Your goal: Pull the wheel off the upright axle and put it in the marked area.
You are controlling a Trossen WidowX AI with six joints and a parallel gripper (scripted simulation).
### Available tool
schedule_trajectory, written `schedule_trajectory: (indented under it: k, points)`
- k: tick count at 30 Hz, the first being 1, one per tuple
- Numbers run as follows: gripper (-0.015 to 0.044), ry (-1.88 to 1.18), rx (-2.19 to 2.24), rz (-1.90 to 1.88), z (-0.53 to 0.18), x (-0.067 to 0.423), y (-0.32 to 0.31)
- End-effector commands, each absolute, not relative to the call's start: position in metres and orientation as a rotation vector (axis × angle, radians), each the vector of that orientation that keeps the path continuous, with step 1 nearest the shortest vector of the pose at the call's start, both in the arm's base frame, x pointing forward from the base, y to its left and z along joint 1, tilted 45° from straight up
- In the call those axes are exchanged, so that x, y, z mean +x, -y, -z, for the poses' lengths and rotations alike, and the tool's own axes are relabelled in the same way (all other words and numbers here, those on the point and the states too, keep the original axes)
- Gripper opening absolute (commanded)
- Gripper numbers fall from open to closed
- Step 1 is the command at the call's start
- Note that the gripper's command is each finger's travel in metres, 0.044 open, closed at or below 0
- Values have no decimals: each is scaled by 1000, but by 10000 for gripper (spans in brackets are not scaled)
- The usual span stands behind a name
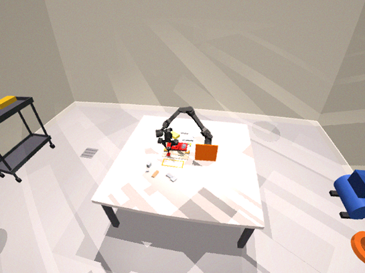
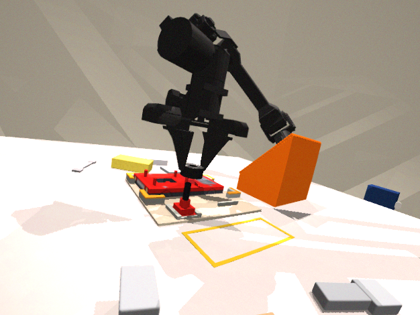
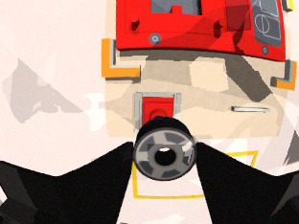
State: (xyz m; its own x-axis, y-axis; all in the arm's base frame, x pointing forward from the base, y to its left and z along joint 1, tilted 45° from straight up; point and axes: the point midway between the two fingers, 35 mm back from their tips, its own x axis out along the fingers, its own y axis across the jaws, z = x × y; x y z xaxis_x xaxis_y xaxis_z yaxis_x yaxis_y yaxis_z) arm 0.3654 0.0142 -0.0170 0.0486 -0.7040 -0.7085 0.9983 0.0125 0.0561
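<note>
My gripper [image 2: 192,169] [image 3: 164,148] [image 1: 167,147] is shut on the dark grey wheel [image 2: 192,170] [image 3: 165,152] and points straight down. The wheel is just above the black upright axle [image 2: 186,192] [image 3: 156,108], which rises from a red base on the tan board [image 2: 210,212]. In the wrist view the wheel hides the axle. The yellow marked area [image 2: 217,263] [image 1: 172,166] [image 3: 245,154] is outlined on the table just in front of the board, with nothing inside it.
A red panel [image 2: 166,184] [image 3: 198,11] lies on the board behind the axle. An orange wedge [image 2: 283,169] [image 1: 206,152] stands to the right. A yellow block [image 2: 131,162] lies behind. Grey blocks [image 2: 138,289] [image 2: 352,296] lie near the front.
</note>
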Motion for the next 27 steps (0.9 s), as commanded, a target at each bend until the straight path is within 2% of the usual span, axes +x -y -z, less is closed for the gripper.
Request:
schedule_trajectory:
  k: [1,8,27]
  points:
    - [0,-574,664,1439,4,365,-27]
    - [0,-580,652,1440,11,361,-31]
    - [0,-584,667,1437,66,315,-97]
